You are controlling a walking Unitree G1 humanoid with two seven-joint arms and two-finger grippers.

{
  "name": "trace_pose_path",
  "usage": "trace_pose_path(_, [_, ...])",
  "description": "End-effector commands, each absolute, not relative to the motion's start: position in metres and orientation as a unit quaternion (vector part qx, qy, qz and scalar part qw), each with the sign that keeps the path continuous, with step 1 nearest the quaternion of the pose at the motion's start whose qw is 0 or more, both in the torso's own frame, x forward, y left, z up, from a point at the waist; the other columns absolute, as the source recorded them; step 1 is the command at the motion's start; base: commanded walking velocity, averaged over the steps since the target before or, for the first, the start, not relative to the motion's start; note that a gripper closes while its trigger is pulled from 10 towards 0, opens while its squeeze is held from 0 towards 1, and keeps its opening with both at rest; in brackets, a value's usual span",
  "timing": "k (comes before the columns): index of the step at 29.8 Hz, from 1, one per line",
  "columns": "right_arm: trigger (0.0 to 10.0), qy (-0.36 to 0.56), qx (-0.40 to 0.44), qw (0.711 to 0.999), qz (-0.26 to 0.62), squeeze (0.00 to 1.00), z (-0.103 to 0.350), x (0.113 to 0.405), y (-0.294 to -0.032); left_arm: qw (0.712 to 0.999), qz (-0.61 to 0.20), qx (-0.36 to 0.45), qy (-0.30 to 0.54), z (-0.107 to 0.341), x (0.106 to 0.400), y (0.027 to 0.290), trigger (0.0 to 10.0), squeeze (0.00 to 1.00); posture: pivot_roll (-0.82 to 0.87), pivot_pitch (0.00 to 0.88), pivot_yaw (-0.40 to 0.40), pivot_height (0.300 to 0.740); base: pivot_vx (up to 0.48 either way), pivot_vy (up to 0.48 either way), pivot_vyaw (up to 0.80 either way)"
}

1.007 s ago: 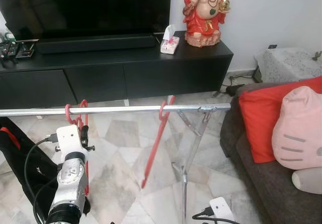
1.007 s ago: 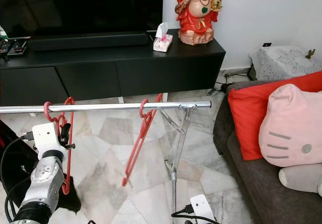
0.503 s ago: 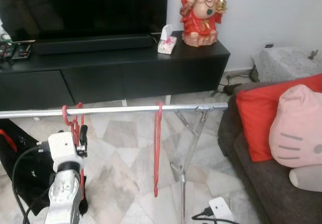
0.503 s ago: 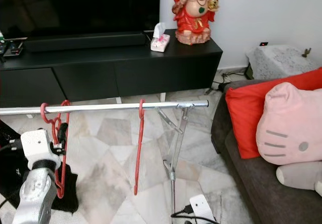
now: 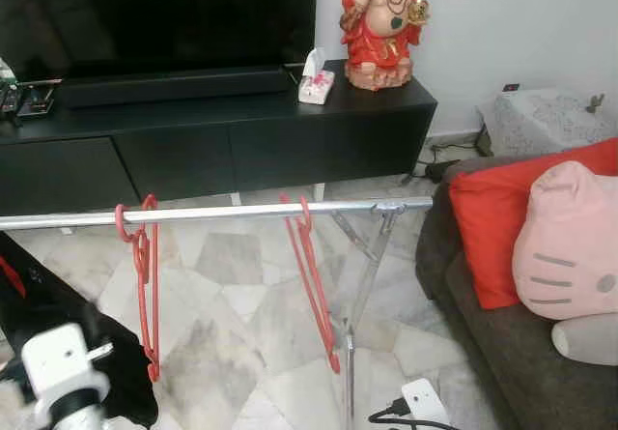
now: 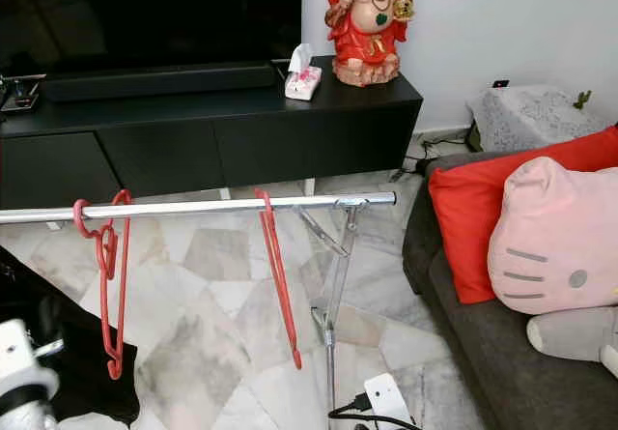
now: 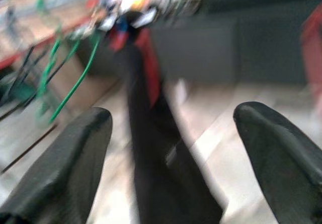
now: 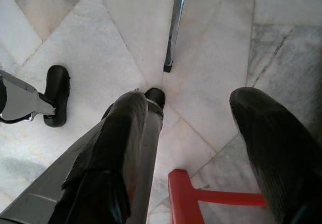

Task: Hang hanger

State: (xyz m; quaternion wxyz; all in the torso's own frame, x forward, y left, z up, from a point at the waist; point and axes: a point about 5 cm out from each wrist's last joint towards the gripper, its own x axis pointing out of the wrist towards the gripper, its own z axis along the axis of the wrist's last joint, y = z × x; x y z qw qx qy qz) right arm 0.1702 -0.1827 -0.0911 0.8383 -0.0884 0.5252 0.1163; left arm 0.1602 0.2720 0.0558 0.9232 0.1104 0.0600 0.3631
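Hangers (image 5: 145,275) hung red on the rail (image 5: 222,213), the job seemingly done; the left gripper (image 7: 171,148) and right gripper (image 8: 201,148) both gaped empty below.

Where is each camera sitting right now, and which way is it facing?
Left eye view: head, looking forward and down at the metal rail with red hangers, TV cabinet behind; left arm's wrist low in view.
Right eye view: same scene, shifted slightly.
Left wrist view: blurred; looks past the open left gripper at floor and a dark stand.
Right wrist view: looks down past the open right gripper at marble floor.
Both eyes share rail, hangers, sofa.
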Motion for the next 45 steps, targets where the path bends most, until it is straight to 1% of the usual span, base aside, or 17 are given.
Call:
trace_pose_path(1, [10.0, 0.526, -0.086, 0.838, 0.112, 0.00, -0.091, 0.170, -0.183, 0.918, 0.371, 0.110, 0.084, 0.049, 0.156, 0.272, 10.0, 0.00, -0.07, 0.000, -0.020, 0.740, 0.000, 0.000, 0.00])
trace_pose_path(4, [10.0, 0.526, -0.085, 0.839, 0.111, 0.00, -0.091, 0.170, -0.183, 0.906, 0.384, 0.099, 0.147, 0.027, 0.146, 0.276, 10.0, 0.00, -0.06, 0.000, -0.017, 0.740, 0.000, 0.000, 0.00])
trace_pose_path(8, [10.0, 0.526, -0.085, 0.839, 0.111, 0.00, -0.091, 0.170, -0.183, 0.905, 0.387, 0.100, 0.147, 0.027, 0.145, 0.276, 10.0, 0.00, -0.06, 0.000, -0.017, 0.740, 0.000, 0.000, 0.00])
trace_pose_path(11, [10.0, 0.527, -0.085, 0.838, 0.110, 0.00, -0.092, 0.169, -0.182, 0.895, 0.328, 0.122, 0.278, -0.025, 0.132, 0.262, 10.0, 0.00, -0.07, 0.000, -0.012, 0.740, 0.000, 0.000, 0.00])
trace_pose_path(12, [10.0, 0.527, -0.085, 0.838, 0.110, 0.00, -0.092, 0.169, -0.182, 0.895, 0.328, 0.122, 0.278, -0.025, 0.132, 0.262, 10.0, 0.00, -0.07, 0.000, -0.012, 0.740, 0.000, 0.000, 0.00])
trace_pose_path(14, [10.0, 0.527, -0.085, 0.838, 0.109, 0.00, -0.092, 0.169, -0.182, 0.891, 0.303, 0.111, 0.320, -0.041, 0.129, 0.256, 10.0, 0.00, -0.07, 0.000, -0.011, 0.740, 0.000, 0.000, 0.00])
trace_pose_path(17, [10.0, 0.527, -0.086, 0.838, 0.108, 0.00, -0.092, 0.169, -0.182, 0.889, 0.261, 0.103, 0.361, -0.056, 0.130, 0.248, 10.0, 0.00, -0.07, 0.000, -0.011, 0.740, 0.000, 0.000, 0.00])
trace_pose_path(18, [10.0, 0.527, -0.086, 0.838, 0.108, 0.00, -0.092, 0.169, -0.182, 0.889, 0.261, 0.103, 0.361, -0.056, 0.130, 0.248, 10.0, 0.00, -0.07, 0.000, -0.011, 0.740, 0.000, 0.000, 0.00])
trace_pose_path(26, [10.0, 0.528, -0.085, 0.839, 0.104, 0.00, -0.092, 0.168, -0.182, 0.892, 0.179, 0.102, 0.403, -0.075, 0.135, 0.243, 10.0, 0.00, -0.07, 0.000, -0.002, 0.740, 0.000, 0.000, 0.00])
trace_pose_path(27, [10.0, 0.528, -0.085, 0.839, 0.104, 0.00, -0.092, 0.168, -0.182, 0.892, 0.179, 0.102, 0.403, -0.075, 0.135, 0.243, 10.0, 0.00, -0.07, 0.000, -0.002, 0.740, 0.000, 0.000, 0.00])
trace_pose_path(28, [10.0, 0.529, -0.085, 0.838, 0.103, 0.00, -0.093, 0.168, -0.181, 0.888, 0.156, 0.110, 0.417, -0.080, 0.136, 0.243, 10.0, 0.00, -0.07, 0.000, -0.002, 0.740, 0.000, 0.000, 0.00])
trace_pose_path(30, [10.0, 0.529, -0.086, 0.838, 0.103, 0.00, -0.093, 0.168, -0.181, 0.887, 0.137, 0.115, 0.427, -0.083, 0.136, 0.241, 10.0, 0.00, -0.07, 0.000, 0.003, 0.740, 0.000, 0.000, 0.00])
trace_pose_path(34, [10.0, 0.529, -0.084, 0.838, 0.099, 0.00, -0.093, 0.167, -0.181, 0.883, 0.126, 0.110, 0.439, -0.086, 0.136, 0.238, 10.0, 0.00, -0.07, 0.000, 0.003, 0.740, 0.000, 0.000, 0.00])
trace_pose_path(39, [10.0, 0.530, -0.084, 0.839, 0.096, 0.00, -0.093, 0.167, -0.180, 0.866, 0.132, 0.091, 0.474, -0.094, 0.126, 0.237, 10.0, 0.00, -0.09, 0.000, 0.013, 0.740, 0.000, 0.000, 0.00])
trace_pose_path(45, [10.0, 0.530, -0.083, 0.839, 0.095, 0.00, -0.094, 0.166, -0.180, 0.864, 0.129, 0.089, 0.479, -0.095, 0.124, 0.236, 10.0, 0.00, -0.09, 0.000, 0.018, 0.740, 0.000, 0.000, 0.00])
